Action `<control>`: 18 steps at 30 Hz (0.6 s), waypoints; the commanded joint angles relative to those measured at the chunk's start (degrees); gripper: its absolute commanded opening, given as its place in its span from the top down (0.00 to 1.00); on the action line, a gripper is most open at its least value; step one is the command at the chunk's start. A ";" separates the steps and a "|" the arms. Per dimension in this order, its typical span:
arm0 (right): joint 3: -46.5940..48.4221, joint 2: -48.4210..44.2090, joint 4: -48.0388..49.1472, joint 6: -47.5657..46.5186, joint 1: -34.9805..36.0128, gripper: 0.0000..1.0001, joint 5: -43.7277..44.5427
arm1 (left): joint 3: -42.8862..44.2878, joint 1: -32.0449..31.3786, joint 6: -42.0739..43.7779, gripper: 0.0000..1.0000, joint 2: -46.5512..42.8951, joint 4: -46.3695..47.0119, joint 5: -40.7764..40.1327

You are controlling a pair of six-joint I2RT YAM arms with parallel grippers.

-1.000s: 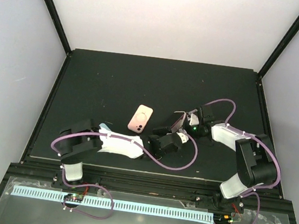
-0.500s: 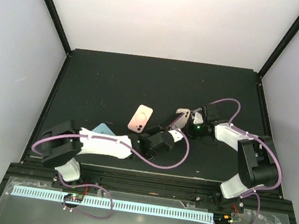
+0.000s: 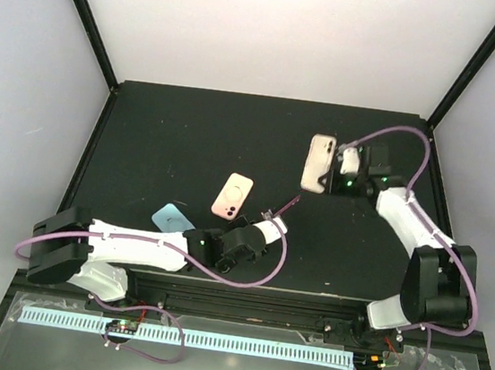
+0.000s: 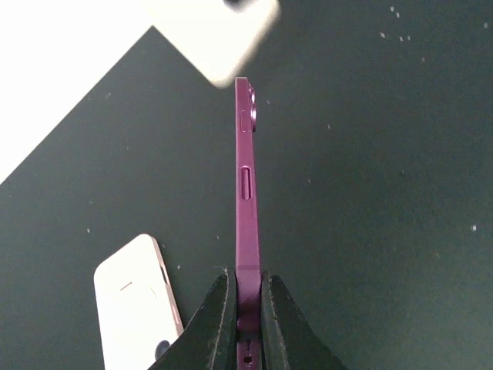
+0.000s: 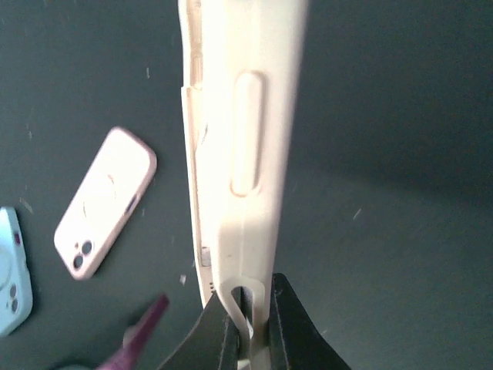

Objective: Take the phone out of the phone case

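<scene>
Black table (image 3: 191,133): one slim purple phone (image 4: 245,185), edge-up, pinched by the left fingers (image 4: 209,327) near the front; one cream case (image 3: 320,162), clamped by the right fingers (image 5: 282,327), well apart; one pink case (image 3: 233,196), one blue case (image 3: 172,218) lying flat

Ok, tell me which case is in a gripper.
The cream case, clamped by the right gripper; the pink case and light-blue case lie loose on the table.

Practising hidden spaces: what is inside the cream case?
The cream case shows only its outer side; its hollow cannot be seen. The purple phone is elsewhere, clamped in the left pincer.
</scene>
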 commanded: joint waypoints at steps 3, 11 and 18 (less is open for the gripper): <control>16.63 2.61 -18.29 -24.06 -8.78 0.99 -2.49 | -0.72 -1.58 -2.01 0.98 -3.00 0.48 1.12; 32.90 19.47 -44.75 -40.82 -14.39 0.99 -0.11 | -1.97 -2.96 -4.79 0.99 -4.14 0.52 -0.48; 37.74 28.34 -52.52 -38.82 -19.71 0.99 0.08 | -2.45 -3.63 -5.94 0.99 -4.18 -0.34 -2.51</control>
